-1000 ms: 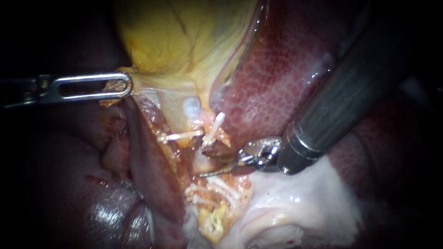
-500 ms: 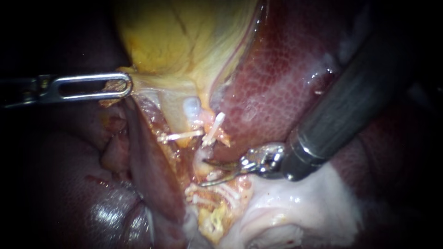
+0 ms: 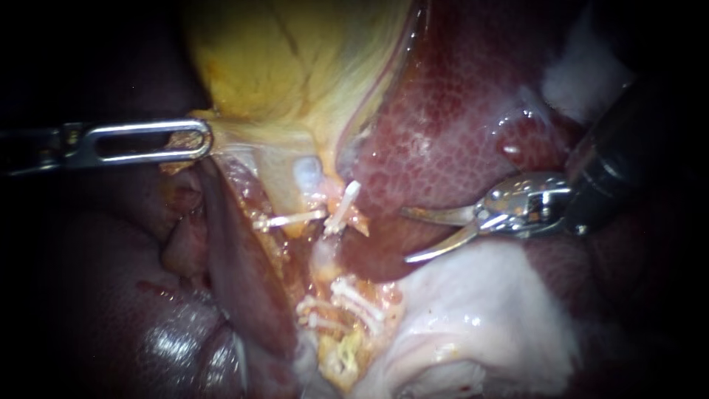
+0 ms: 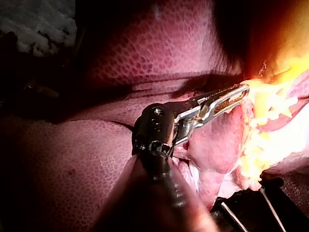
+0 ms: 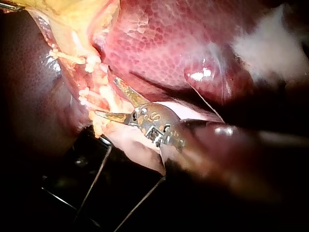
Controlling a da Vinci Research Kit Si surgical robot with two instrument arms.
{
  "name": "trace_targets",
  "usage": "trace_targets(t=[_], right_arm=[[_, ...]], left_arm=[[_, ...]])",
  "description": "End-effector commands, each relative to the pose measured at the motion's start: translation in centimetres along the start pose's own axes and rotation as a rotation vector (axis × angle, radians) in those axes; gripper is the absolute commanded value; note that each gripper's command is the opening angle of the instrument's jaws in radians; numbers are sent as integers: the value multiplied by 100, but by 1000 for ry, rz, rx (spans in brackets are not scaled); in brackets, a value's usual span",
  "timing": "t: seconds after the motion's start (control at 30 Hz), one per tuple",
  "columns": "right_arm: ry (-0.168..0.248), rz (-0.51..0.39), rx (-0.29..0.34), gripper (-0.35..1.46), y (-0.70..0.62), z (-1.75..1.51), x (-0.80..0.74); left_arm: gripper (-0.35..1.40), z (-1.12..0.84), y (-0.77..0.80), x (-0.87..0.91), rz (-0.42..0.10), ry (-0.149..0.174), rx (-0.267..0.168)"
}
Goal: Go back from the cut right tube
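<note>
My right instrument (image 3: 405,236) comes in from the upper right, its two thin curved blades open and empty over the liver (image 3: 458,111). It stands well to the right of the cut right tube. That tube's upper stump carries a white clip (image 3: 343,203), and its lower stump (image 3: 354,295) carries several more. In the right wrist view the open blades (image 5: 106,96) hang just short of the clipped tissue (image 5: 89,94). My left instrument (image 3: 193,138) is shut on the gallbladder's (image 3: 295,66) yellow edge, holding it to the left. The left wrist view shows the same hold (image 4: 227,96).
A clip (image 3: 288,218) lies across the left tube beside the cut one. Pale white tissue (image 3: 480,318) fills the lower right below the blades. Dark liver lobes (image 3: 148,310) lie at the lower left. Thin dark wires (image 5: 96,179) run under the right instrument.
My right instrument has pulled back up and to the right, away from the gap in the cut tube, with its blades still open. The left instrument and its hold have not moved.
</note>
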Motion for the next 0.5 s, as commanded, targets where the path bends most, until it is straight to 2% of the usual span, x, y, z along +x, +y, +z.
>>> trace_targets(t=[0.03, 0.1, 0.17, 0.37, 0.5], right_arm=[[-2, -6, -3, 143, 0, -2, 1], [-4, -5, 13, 143, -1, -4, 1], [-5, -9, 45, 143, -1, -5, 1], [-5, -13, 53, 143, -2, -12, -2], [-5, -14, 56, 143, -3, -15, -3]], left_arm=[[-35, 5, 1, 4, 3, 2, 1], [-35, 13, 2, 11, 6, 1, 8], [-35, 26, 3, 21, 13, 14, 9], [-35, 72, 6, 48, 11, 52, 17], [-35, 95, 7, 60, 14, 73, 26]])
